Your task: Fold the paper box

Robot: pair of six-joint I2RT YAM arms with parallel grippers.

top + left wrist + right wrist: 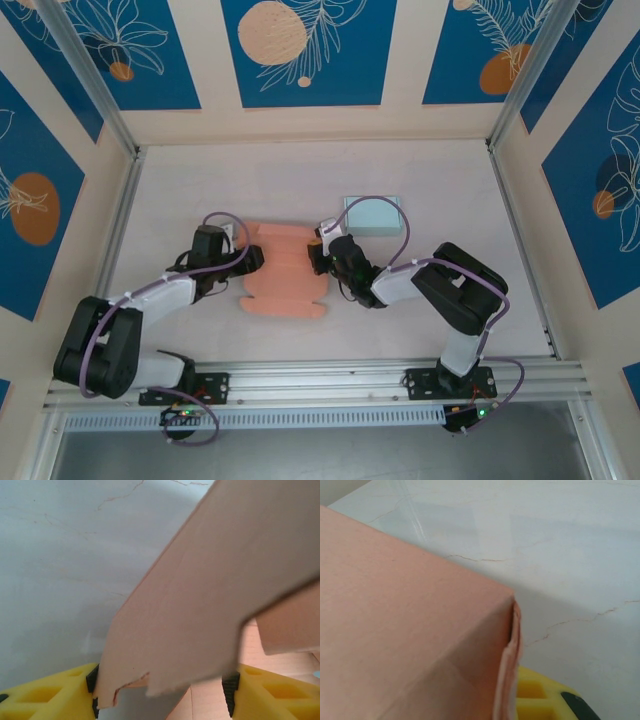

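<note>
The salmon-pink paper box (pixel 285 272) lies partly folded in the middle of the table, between both arms. My left gripper (pixel 256 258) is at its left side. In the left wrist view the yellow fingers (pixel 50 700) stand wide apart, and a raised pink flap (pixel 200 605) with a torn lower edge hangs between them, touching the left pad. My right gripper (pixel 318 256) presses against the box's right side. In the right wrist view a folded box corner (pixel 420 640) hides one finger. The other yellow finger (pixel 540 700) shows just right of the doubled wall edge.
A light blue box (pixel 373 215) sits just behind the right gripper, close to the pink box's far right corner. White tabletop (pixel 300 180) stretches beyond the box. Aluminium frame posts and patterned walls bound the table's sides and back.
</note>
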